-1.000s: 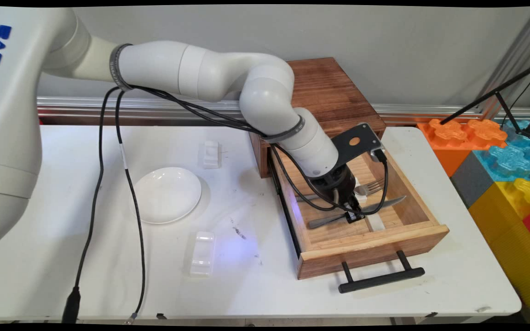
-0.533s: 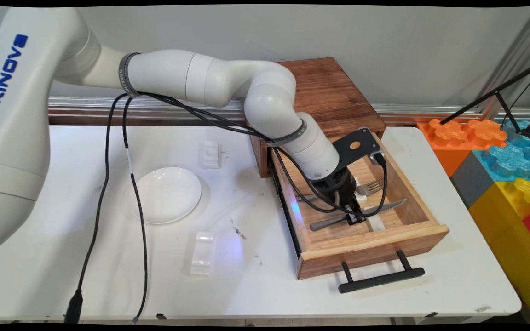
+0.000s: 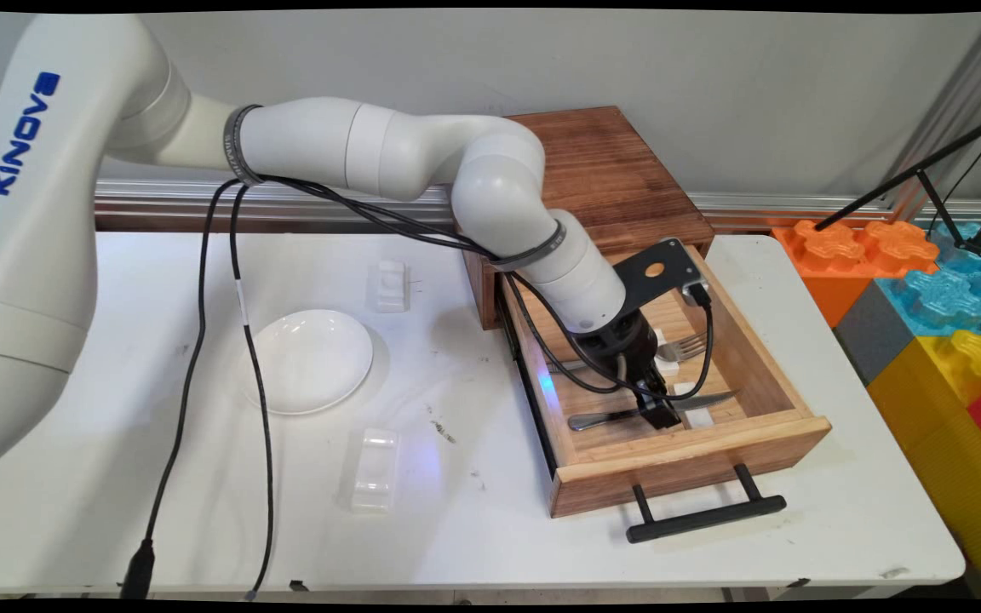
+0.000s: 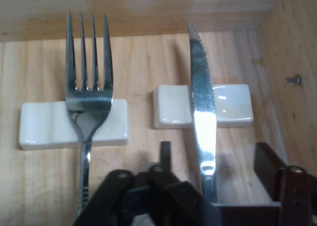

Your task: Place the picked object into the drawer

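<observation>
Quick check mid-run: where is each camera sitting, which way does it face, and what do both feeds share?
Main view: fixed above the table's near side, looking down across it at the wall; shows the white arm, cables and claw in the open drawer.
Hand view: on the hand, looking along the claw at the drawer floor; linkage and fingers show at the bottom.
Shared: knife, fork, their white rests.

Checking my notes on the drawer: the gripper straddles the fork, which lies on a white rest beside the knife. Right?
Not quite. The gripper straddles the knife, not the fork. The hand view shows the knife's handle between the open fingers, the fork off to one side. Each lies on its own white rest in the drawer.
</observation>
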